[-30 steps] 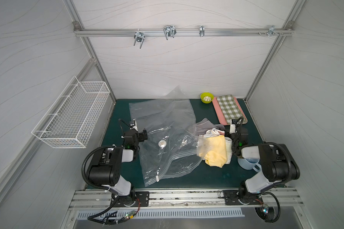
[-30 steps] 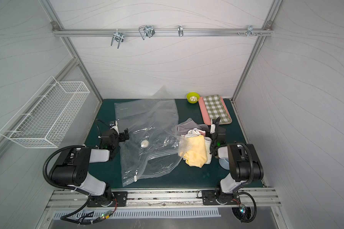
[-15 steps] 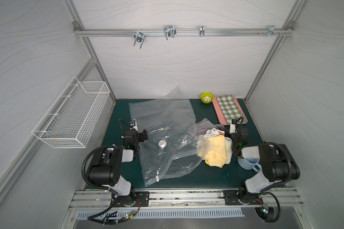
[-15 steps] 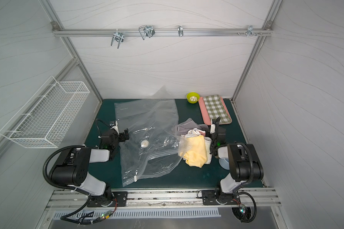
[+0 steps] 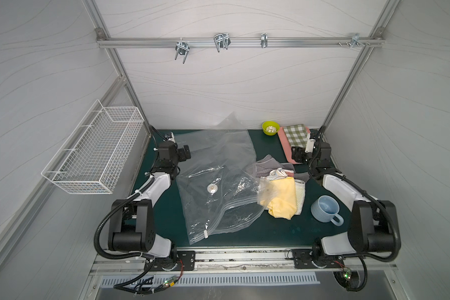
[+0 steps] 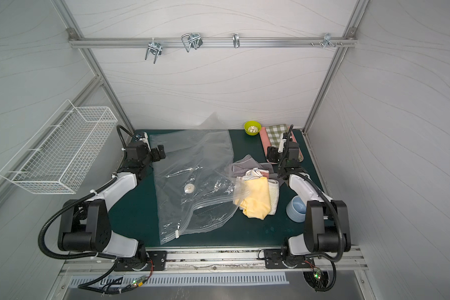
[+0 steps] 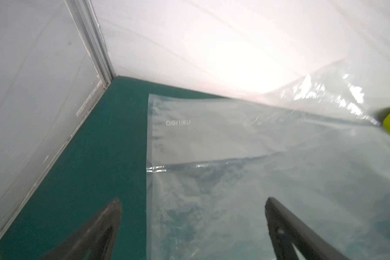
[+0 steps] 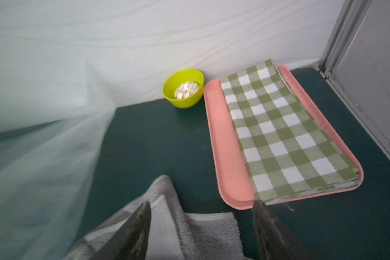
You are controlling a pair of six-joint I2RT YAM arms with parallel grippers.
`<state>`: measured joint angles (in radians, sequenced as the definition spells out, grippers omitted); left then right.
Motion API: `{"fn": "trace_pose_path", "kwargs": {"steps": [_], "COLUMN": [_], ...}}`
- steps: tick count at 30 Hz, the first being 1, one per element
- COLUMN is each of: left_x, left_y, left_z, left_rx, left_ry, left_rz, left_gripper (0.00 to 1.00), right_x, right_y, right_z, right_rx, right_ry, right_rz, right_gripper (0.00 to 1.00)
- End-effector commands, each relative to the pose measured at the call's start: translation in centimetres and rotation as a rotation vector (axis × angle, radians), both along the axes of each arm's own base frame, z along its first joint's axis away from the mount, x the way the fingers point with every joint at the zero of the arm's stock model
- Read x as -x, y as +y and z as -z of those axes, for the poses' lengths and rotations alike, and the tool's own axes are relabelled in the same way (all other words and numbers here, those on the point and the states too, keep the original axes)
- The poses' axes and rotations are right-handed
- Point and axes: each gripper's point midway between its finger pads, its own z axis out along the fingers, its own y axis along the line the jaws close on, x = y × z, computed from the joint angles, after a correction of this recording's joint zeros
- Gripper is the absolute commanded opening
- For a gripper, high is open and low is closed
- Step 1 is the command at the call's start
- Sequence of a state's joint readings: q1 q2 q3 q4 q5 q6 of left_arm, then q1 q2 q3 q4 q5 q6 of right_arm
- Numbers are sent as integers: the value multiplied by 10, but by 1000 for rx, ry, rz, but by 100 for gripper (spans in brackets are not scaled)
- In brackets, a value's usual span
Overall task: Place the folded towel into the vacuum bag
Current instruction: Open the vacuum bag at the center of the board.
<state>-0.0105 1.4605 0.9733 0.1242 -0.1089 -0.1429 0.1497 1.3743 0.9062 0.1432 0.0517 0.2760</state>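
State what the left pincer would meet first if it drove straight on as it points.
Probably the vacuum bag: the open left pincer points across its corner toward the back wall. Its height over the plastic is unclear, so it could reach the wall instead.

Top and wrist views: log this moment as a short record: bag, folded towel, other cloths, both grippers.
vacuum bag: lying crumpled on the green mat
checked towel: folded on the pink tray, outside the bag
cloth pile: grey, white and yellow, loose; a bag corner overlaps it
left gripper: open, empty, at the bag's side edge
right gripper: open, empty, over the grey cloth near the tray
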Motion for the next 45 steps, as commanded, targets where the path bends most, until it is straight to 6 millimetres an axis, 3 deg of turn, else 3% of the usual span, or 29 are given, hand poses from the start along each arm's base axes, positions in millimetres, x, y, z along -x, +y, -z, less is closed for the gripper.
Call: {"fn": "trace_pose_path", "kwargs": {"steps": [1, 3, 5, 7, 8, 13, 16, 20, 24, 27, 28, 31, 33, 37, 39, 40, 45], "left_x": [20, 43, 79, 128, 151, 266, 299, 299, 289, 266, 255, 224, 209, 177, 163, 156, 132], "left_y": [-55, -109, -164, -210, -223, -254, -247, -227, -229, -234, -233, -237, -247, -262, -268, -271, -268], "left_z": [-5, -13, -19, -23, -18, -13, -8, 20, 39, 47, 48, 44, 38, 27, 20, 17, 6], "left_rx": [36, -74, -187, -297, -350, -564, -641, -737, -818, -767, -711, -556, -462, -291, -236, -226, -177], "left_ry": [149, 214, 254, 278, 303, 279, 276, 357, 380, 405, 423, 430, 417, 409, 413, 411, 424], "left_rz": [94, 221, 377, 529, 601, 916, 959, 893, 842, 784, 750, 678, 681, 659, 652, 645, 576], "left_gripper": [100, 100, 100, 100, 100, 100, 100, 100, 99, 84, 71, 51, 42, 17, 10, 0, 0], "right_x": [33, 42, 50, 57, 59, 72, 78, 89, 108, 126, 132, 151, 164, 187, 194, 198, 202], "right_y": [24, 44, 59, 65, 67, 59, 55, 60, 55, 46, 43, 35, 31, 28, 27, 28, 34], "right_z": [20, 17, 20, 21, 19, 13, 10, 8, 14, 14, 14, 12, 15, 31, 44, 51, 77], "right_rx": [-62, -77, -90, -99, -92, -30, -15, -40, -80, -90, -95, -84, -78, -94, -99, -104, -142], "right_ry": [204, 260, 317, 351, 350, 351, 358, 377, 450, 485, 493, 520, 547, 594, 627, 640, 665], "right_rz": [105, 94, 48, 10, -7, -33, -46, -88, -59, -17, -10, -1, 2, -11, -4, -8, -26], "right_gripper": [74, 75, 77, 77, 78, 79, 80, 81, 82, 82, 82, 81, 81, 81, 81, 81, 81]}}
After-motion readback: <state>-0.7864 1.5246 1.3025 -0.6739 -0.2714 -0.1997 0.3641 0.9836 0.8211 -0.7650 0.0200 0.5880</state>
